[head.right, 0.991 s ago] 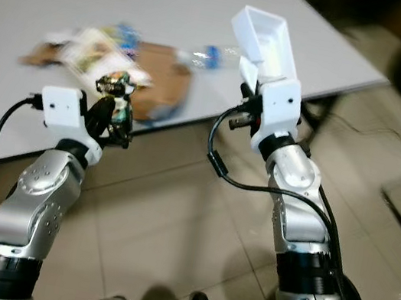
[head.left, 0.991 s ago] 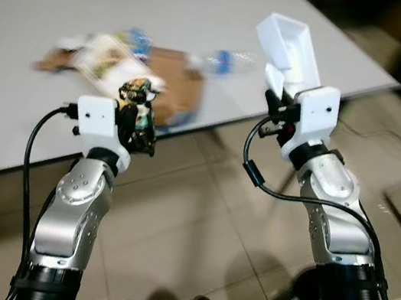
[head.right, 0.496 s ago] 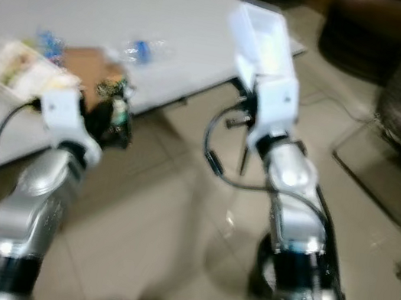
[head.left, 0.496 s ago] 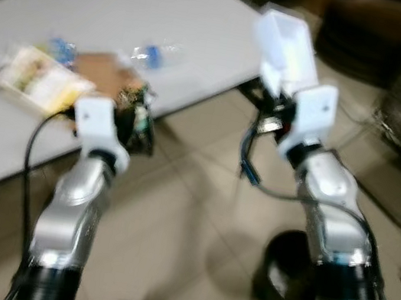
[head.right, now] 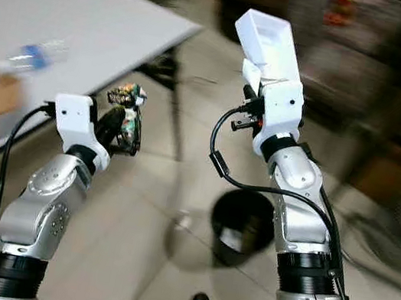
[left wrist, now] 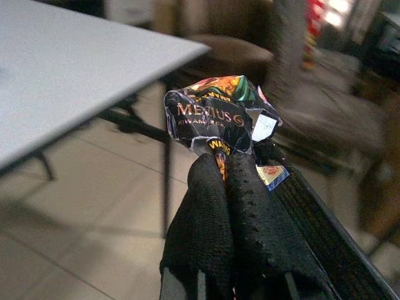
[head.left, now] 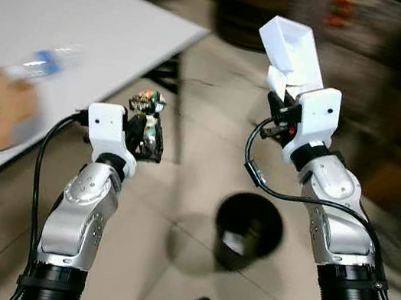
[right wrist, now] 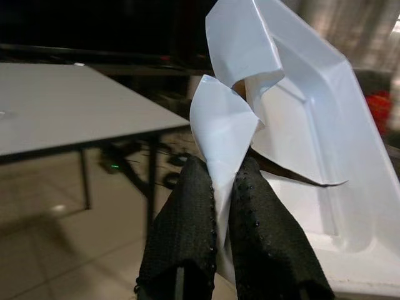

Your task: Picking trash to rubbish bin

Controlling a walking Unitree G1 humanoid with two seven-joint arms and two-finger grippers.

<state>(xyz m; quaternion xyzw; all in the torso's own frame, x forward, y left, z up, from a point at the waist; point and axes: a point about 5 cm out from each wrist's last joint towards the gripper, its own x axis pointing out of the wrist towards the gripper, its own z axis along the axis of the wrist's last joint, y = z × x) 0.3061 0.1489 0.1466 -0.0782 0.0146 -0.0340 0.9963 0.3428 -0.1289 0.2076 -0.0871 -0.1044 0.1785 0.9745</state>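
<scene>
While a round black rubbish bin [head.left: 248,231] sits lower centre, the left pincer [left wrist: 225,187] pinches a crumpled foil wrapper [left wrist: 215,115] and the right pincer [right wrist: 222,194] pinches a white plastic tray [head.left: 296,50].

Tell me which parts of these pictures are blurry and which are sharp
In the eye views the table and the far room smear with motion, while both arms stay fairly crisp. In the left wrist view the crumpled wrapper is sharp against a soft background. In the right wrist view the white plastic tray is sharp and brightly lit.
</scene>
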